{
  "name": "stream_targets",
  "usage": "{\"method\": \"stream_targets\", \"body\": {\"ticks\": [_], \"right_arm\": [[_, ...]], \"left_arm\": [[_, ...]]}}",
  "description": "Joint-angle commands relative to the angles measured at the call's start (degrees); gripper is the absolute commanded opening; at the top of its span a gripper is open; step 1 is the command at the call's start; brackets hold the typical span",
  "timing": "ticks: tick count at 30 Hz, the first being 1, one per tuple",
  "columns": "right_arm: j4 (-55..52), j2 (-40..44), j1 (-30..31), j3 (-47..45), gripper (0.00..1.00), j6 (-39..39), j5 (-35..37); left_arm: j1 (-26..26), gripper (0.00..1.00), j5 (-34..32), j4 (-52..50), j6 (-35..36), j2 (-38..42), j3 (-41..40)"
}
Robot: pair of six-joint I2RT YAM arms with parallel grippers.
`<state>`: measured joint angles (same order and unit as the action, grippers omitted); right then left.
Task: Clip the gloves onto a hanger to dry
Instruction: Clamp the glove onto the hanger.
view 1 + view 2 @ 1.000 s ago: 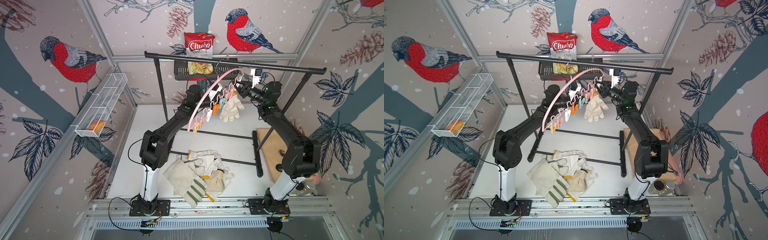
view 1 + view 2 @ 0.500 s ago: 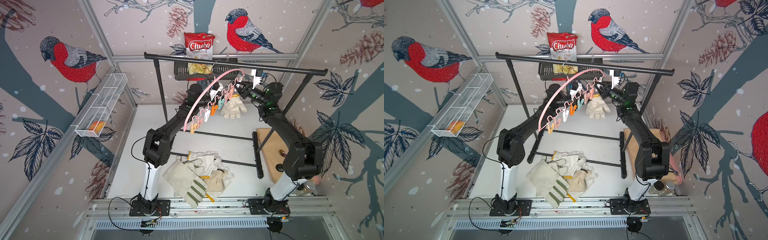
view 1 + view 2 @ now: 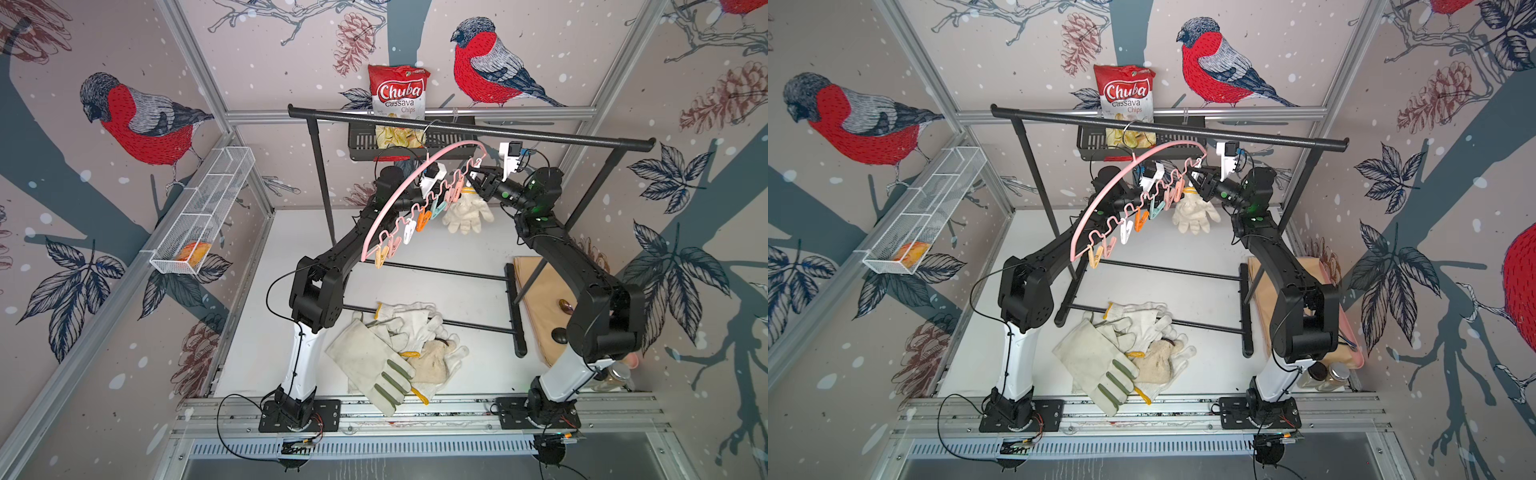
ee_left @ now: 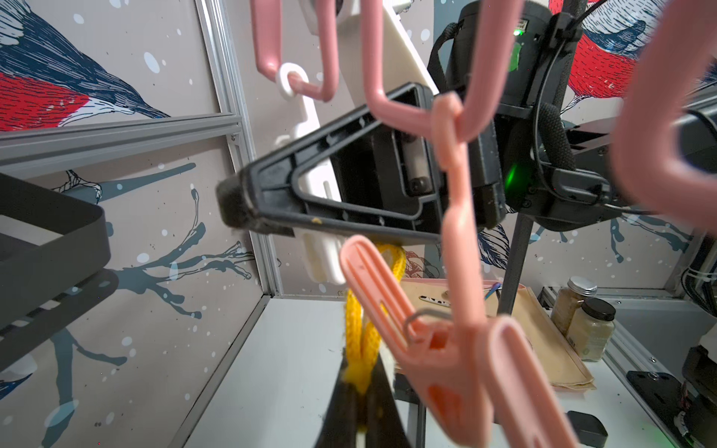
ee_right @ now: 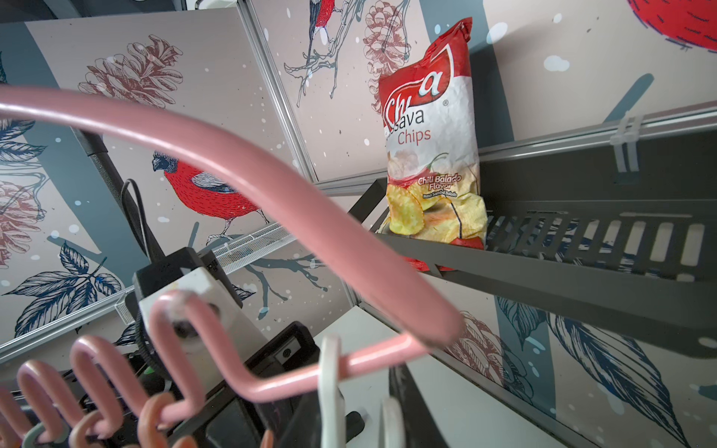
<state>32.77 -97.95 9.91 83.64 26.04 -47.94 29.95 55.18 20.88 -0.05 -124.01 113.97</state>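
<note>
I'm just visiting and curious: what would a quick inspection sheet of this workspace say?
Surface: white table under the rack.
Job's things: pink hanger on black rack; hanging glove; glove pile on table.
Clutter: chips bag, jars, tan mat.
End effectors: left end effector shut on hanging glove's cuff; right end effector apparently pinching white peg.
Cables: black cable loops beside left arm.
Surroundings: bird wallpaper, wire shelf.

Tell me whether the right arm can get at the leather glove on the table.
Probably not yet. The right hand is up at the pink hanger, apparently pinching its white peg, while the leather glove lies on the table nearer the left arm. Once freed, nothing obvious blocks the way.
</note>
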Motion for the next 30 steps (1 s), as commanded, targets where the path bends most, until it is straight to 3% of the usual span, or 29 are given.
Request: {"method": "stream_targets", "body": {"ticks": [1, 30], "right_arm": [[2.0, 0.9, 0.1, -0.6, 0.11, 0.0, -0.4], [-3.3, 2.5, 1.2, -0.9, 0.09, -4.7, -0.6]], "left_arm": [[-0.2, 0.00, -0.2, 3.0, -0.4, -0.1, 0.5], [-1.1, 0.00, -0.5, 2.9, -0.5, -0.2, 1.1]]}}
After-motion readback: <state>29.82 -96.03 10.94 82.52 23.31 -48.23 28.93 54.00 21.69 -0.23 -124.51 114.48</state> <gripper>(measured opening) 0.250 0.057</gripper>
